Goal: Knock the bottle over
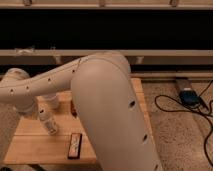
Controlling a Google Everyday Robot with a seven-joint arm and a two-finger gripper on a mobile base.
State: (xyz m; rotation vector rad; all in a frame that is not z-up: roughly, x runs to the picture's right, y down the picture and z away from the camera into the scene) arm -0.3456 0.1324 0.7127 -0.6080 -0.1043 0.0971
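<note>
The bottle is small and whitish with a speckled dark label. It stands upright on the left part of the wooden table. My white arm sweeps from the lower right across the middle of the view to an elbow at the far left, then bends down. The gripper is at the arm's end, well above the table just left of the bottle and close to it. Whether it touches the bottle does not show.
A translucent white cup stands just behind the bottle. A dark flat rectangular bar lies near the table's front edge. A small reddish object shows beside the arm. Cables and a power box lie on the floor at right.
</note>
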